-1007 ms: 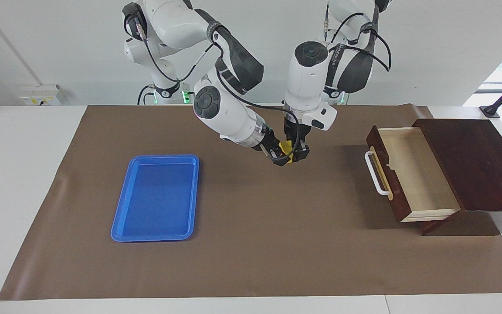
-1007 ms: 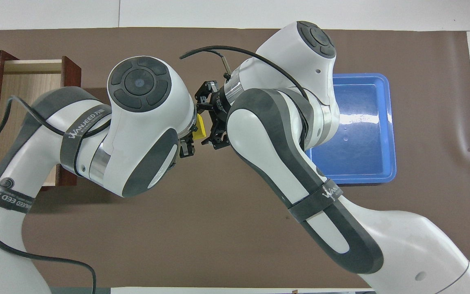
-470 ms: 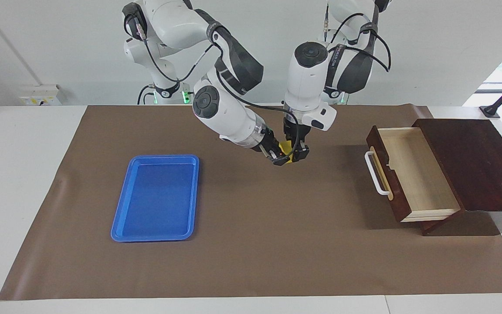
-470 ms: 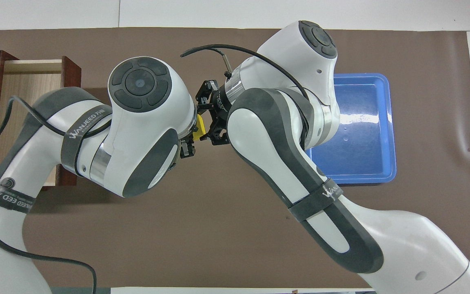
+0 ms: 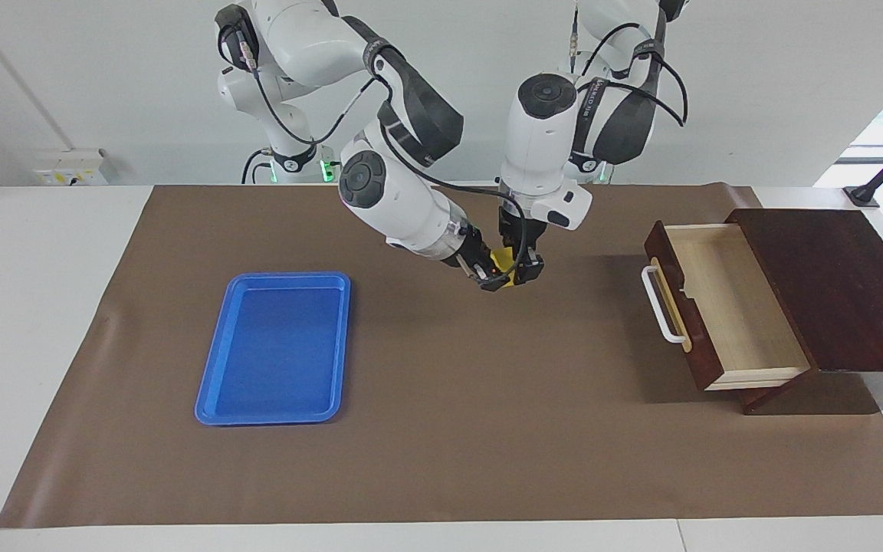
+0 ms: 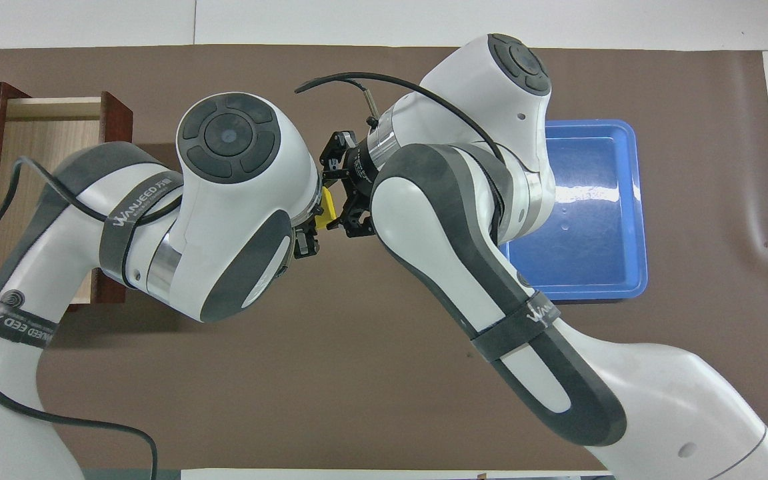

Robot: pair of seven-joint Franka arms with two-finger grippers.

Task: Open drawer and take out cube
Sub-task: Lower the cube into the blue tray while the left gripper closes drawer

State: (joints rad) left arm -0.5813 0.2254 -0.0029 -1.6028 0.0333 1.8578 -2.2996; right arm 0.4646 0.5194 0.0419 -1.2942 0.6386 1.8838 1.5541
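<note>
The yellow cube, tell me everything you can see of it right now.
The yellow cube is small, bright and solid-looking, mostly hidden. It hangs in the air over the bare brown mat, between the blue tray and the open drawer, wedged between the two pincers. The right pincer is shut on it; the left pincer is also at it, grip unclear. One slanted face shows from overhead.

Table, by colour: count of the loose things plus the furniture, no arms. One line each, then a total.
Yellow: 1, the cube, up in the air between the left gripper and the right gripper.
Blue: 1, the tray toward the right arm's end.
Dark brown: 1, the wooden box with its drawer pulled open.
Total: 3
</note>
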